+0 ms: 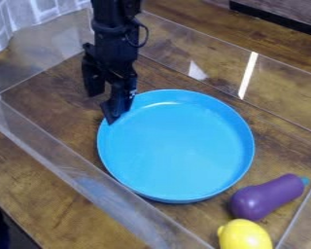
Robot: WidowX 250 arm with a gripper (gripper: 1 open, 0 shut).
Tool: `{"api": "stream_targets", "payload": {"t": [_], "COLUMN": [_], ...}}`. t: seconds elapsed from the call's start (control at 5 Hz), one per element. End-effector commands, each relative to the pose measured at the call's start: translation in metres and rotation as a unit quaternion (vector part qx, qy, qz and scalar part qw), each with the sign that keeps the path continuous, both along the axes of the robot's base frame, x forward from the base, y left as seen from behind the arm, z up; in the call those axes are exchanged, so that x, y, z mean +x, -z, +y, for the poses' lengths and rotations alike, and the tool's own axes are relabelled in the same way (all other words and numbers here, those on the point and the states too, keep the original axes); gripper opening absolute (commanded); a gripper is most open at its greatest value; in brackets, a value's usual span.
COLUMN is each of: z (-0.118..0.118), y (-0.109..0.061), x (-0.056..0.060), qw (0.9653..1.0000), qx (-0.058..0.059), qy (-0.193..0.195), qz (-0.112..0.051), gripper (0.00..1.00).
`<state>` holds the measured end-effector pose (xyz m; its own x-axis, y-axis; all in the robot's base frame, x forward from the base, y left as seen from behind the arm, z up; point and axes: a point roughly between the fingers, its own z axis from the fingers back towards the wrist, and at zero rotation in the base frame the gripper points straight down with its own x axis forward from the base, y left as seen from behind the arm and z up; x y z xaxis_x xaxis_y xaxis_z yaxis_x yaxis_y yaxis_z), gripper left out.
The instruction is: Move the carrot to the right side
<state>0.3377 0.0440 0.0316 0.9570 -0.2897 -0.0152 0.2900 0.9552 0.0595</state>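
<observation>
No carrot shows in the camera view; it is hidden or out of view. My black gripper (104, 97) points straight down at the left rim of a blue plate (185, 156). Its jaws stand open, with one finger (89, 82) outside the plate on the wooden table and the other finger (116, 105) at the plate's rim. I see nothing between the fingers.
A purple eggplant (267, 197) lies to the lower right of the plate, and a yellow lemon (244, 235) lies below it at the bottom edge. Clear plastic walls (67, 165) border the table on the left and front.
</observation>
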Motion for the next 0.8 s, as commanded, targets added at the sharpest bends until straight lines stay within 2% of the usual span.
{"api": "stream_targets", "payload": {"t": [0.0,0.2,0.6], "z": [0.0083,0.008,0.0066], "y": [-0.0094,-0.0056,-0.0127], "x": [0.0107,0.0115,0.0127], "qw": [0.9996,0.9996,0.9995], "qx": [0.006,0.006,0.01], "qy": [-0.006,-0.004,0.0], "qz": [-0.027,-0.026,-0.029], "gripper": [1.0,0.0,0.0]}}
